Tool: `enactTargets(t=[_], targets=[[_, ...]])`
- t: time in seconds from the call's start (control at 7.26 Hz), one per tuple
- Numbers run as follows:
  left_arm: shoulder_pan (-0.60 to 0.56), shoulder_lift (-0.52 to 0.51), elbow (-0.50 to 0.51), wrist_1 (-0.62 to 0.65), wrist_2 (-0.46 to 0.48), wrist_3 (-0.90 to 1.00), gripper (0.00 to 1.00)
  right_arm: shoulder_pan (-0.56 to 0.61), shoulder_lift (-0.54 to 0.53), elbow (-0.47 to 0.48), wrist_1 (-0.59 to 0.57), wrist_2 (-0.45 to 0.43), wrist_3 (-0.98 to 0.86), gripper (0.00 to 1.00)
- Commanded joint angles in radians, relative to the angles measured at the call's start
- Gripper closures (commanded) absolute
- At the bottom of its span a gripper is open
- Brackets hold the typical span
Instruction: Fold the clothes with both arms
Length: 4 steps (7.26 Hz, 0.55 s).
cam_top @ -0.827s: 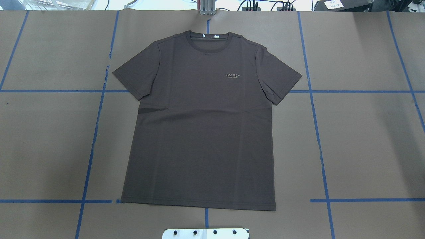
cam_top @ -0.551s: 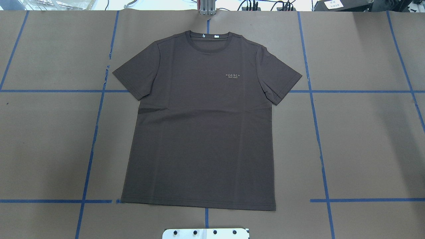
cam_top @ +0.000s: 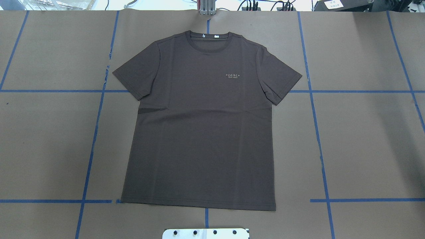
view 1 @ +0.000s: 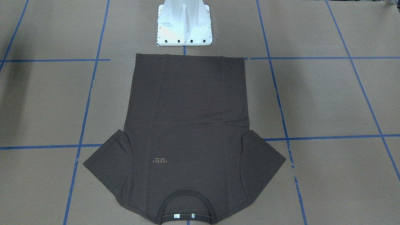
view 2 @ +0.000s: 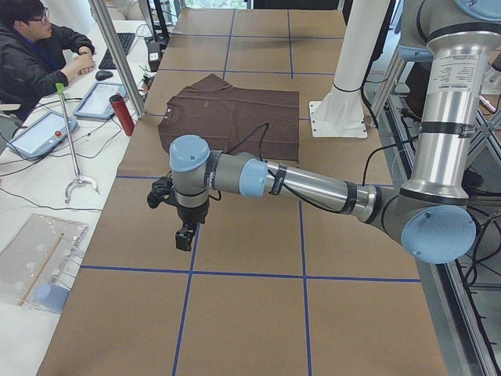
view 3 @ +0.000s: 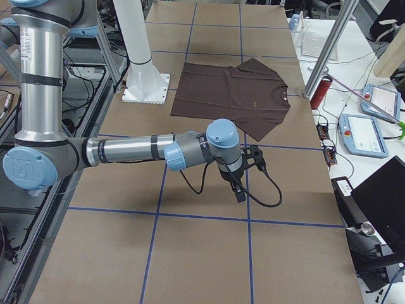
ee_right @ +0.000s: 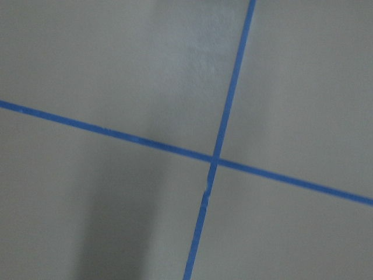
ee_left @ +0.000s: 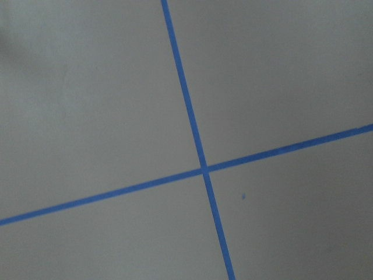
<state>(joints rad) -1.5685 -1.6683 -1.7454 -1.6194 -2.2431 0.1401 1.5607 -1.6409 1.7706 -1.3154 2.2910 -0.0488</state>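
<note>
The dark brown T-shirt (cam_top: pixel 199 132) lies flat and spread, front up, collar at the far edge (cam_top: pixel 209 37), pale lettering on the chest (cam_top: pixel 232 75). It also shows in the front-facing view (view 1: pixel 187 118) and both side views (view 2: pixel 235 117) (view 3: pixel 234 92). Neither arm shows in the overhead or front-facing view. My left gripper (view 2: pixel 185 235) hangs over bare paper well off the shirt, seen only in the left side view. My right gripper (view 3: pixel 240 193) hangs likewise, seen only in the right side view. I cannot tell whether either is open or shut. Both wrist views show only paper and blue tape.
Brown paper with a blue tape grid (cam_top: pixel 318 139) covers the table. The white pedestal base (view 1: pixel 184 25) stands just off the shirt's hem. A red cylinder (view 2: pixel 121 115) and tablets (view 3: pixel 362 134) sit past the table's far edge, where an operator (view 2: pixel 31 55) sits.
</note>
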Motion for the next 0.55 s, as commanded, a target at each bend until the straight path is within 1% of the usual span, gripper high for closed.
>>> enactTargets(t=[0.0, 0.14, 0.28, 0.41], targets=[[-0.002, 0.008, 0.062, -0.405, -0.006, -0.022, 0.0, -0.001, 0.021, -0.042, 0.042, 0.031, 0.032, 0.0], [-0.001, 0.031, 0.078, -0.448, -0.009, -0.042, 0.0, -0.001, 0.024, -0.049, 0.053, 0.116, 0.023, 0.0], [-0.001, 0.032, 0.069, -0.454, -0.009, -0.045, 0.0, -0.011, 0.029, -0.046, 0.099, 0.119, 0.138, 0.0], [-0.002, 0.036, 0.06, -0.456, -0.009, -0.045, 0.0, -0.103, 0.038, -0.03, 0.17, 0.113, 0.358, 0.0]])
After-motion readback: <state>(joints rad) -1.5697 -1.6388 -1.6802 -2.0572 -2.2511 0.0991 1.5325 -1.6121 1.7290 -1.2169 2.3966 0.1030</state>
